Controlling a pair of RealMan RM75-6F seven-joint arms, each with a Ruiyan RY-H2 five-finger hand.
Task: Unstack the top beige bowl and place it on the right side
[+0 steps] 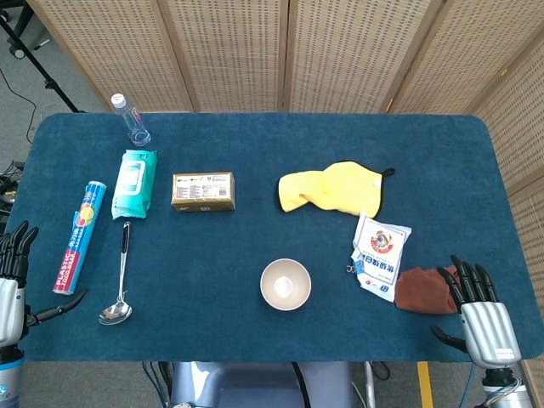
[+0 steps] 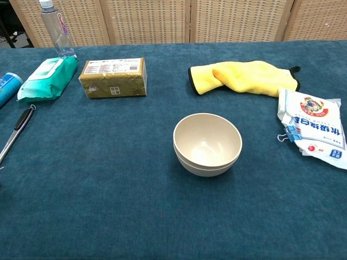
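Note:
Two stacked beige bowls (image 1: 286, 284) (image 2: 207, 144) stand near the table's front middle, the top one nested in the lower. My left hand (image 1: 11, 289) hovers at the front left corner beyond the table edge, fingers spread, holding nothing. My right hand (image 1: 484, 316) is at the front right corner, fingers spread and empty, just right of a brown cloth (image 1: 425, 290). Neither hand shows in the chest view. Both are far from the bowls.
White snack bag (image 1: 380, 254) (image 2: 314, 126) with a clip lies right of the bowls, a yellow cloth (image 1: 333, 188) behind it. Further left are a tan box (image 1: 203, 190), wipes pack (image 1: 134, 183), water bottle (image 1: 130, 120), spoon (image 1: 120, 280) and blue tube (image 1: 80, 236).

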